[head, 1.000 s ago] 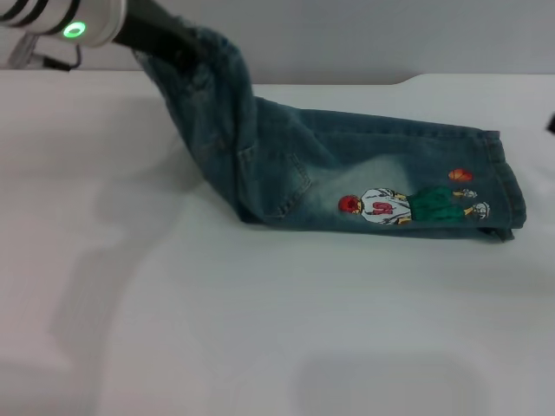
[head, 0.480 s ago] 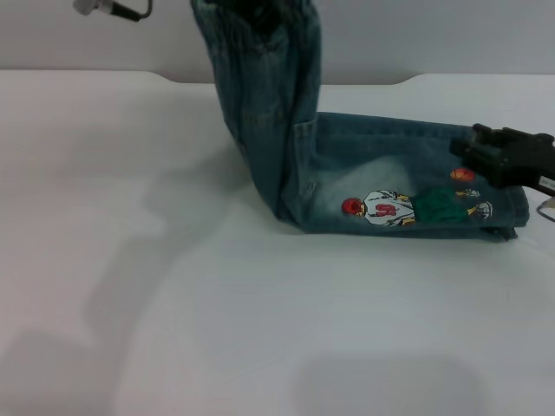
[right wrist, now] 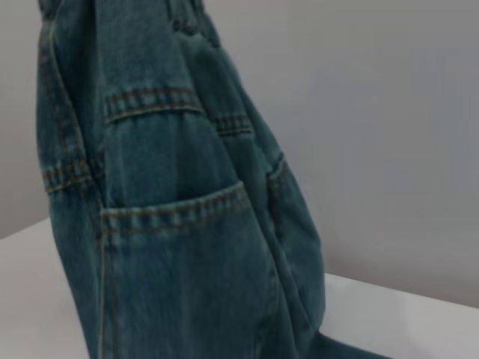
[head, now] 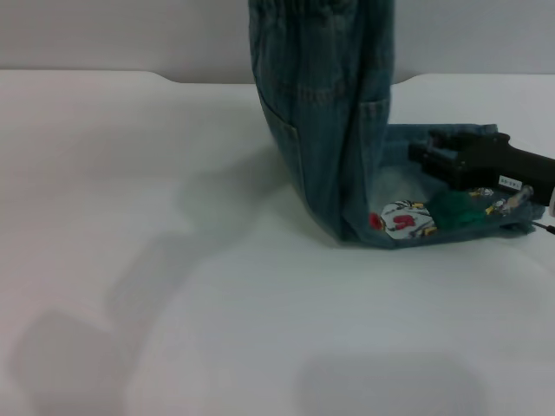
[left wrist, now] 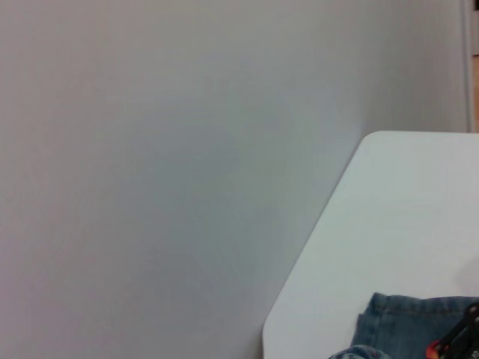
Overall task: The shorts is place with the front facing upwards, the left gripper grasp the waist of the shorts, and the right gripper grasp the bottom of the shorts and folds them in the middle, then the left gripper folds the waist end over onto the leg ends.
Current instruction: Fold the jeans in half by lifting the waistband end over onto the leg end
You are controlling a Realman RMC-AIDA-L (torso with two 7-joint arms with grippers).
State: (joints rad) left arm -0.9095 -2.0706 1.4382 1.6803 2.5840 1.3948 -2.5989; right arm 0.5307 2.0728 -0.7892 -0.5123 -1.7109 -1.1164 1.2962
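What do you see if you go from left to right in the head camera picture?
Bare white table → tall hanging part of the blue denim shorts → colourful cartoon print on the part lying flat → black right gripper resting on the leg ends.

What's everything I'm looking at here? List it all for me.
Shorts: one, blue denim, waist end lifted upright out of the head view's top, leg ends flat on the table toward the right.
Cartoon print: one, red, white and green, on the flat part near the hems.
Table: one, white, under everything.
Wall: pale grey, behind the table.
Right end effector: one, black, over the leg ends on the right.
Left end effector: out of view.
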